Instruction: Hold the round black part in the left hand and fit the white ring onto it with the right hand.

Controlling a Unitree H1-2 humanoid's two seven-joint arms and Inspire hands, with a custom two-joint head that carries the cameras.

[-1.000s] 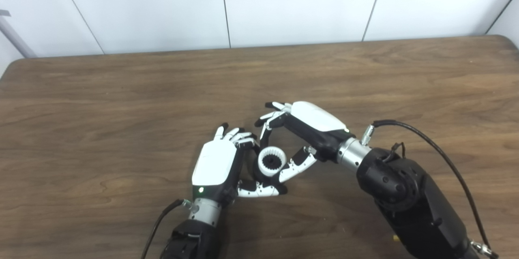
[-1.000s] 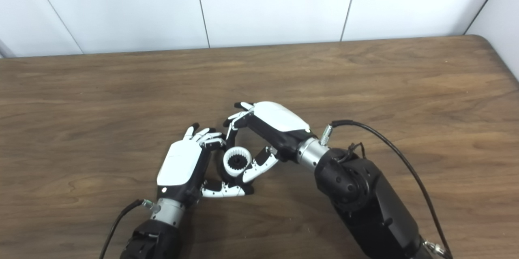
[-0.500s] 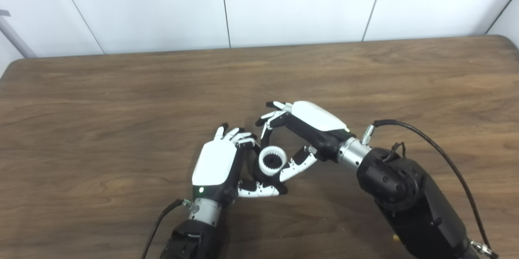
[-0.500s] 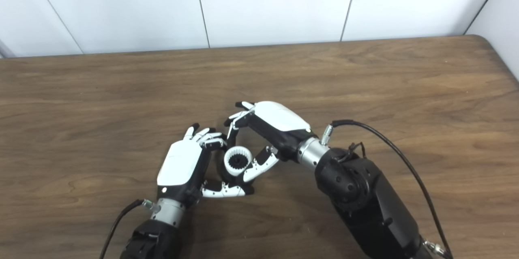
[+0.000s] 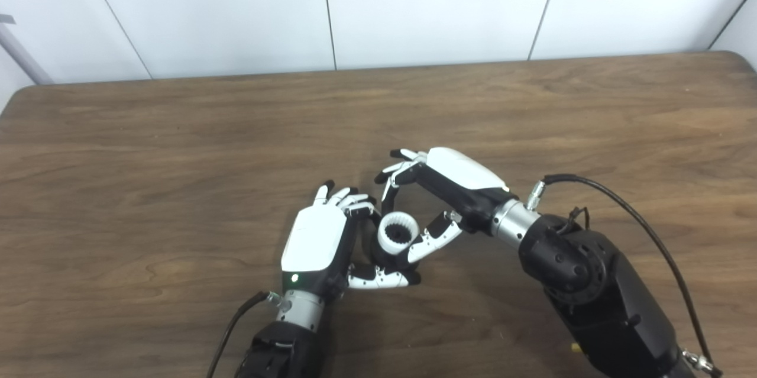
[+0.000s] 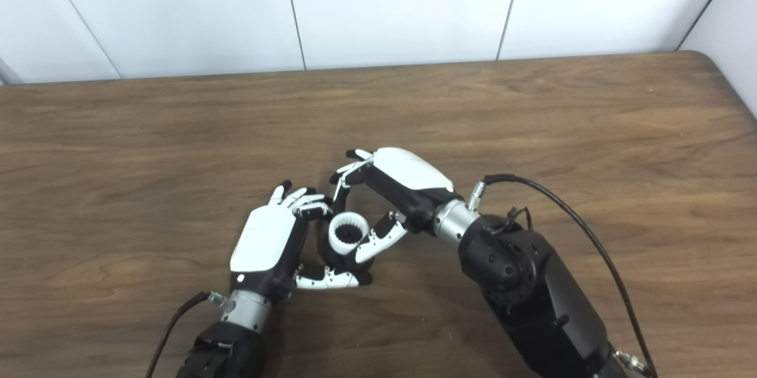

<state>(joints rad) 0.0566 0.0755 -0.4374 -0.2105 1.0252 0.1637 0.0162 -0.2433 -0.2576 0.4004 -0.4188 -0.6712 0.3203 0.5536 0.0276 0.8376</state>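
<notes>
The round black part (image 5: 381, 254) is staying mostly hidden: only dark slivers are showing beneath the white ring (image 5: 397, 232) and between the fingers (image 5: 349, 200) of the left hand (image 5: 316, 239), so its shape is hard to make out. The ring, toothed on its inner edge, is sitting on top of that part, near the middle of the counter (image 5: 177, 147). The left hand is curling around the part from the left, thumb lying underneath, gripping it. The right hand (image 6: 402, 180) is arching over from the right, its thumb touching the ring's right side and its fingers bending down behind the ring; whether those fingertips are touching it cannot be told. Black cables are trailing from both wrists, and the forearms are being cut off by the bottom edge. White wall panels are standing behind the counter.
</notes>
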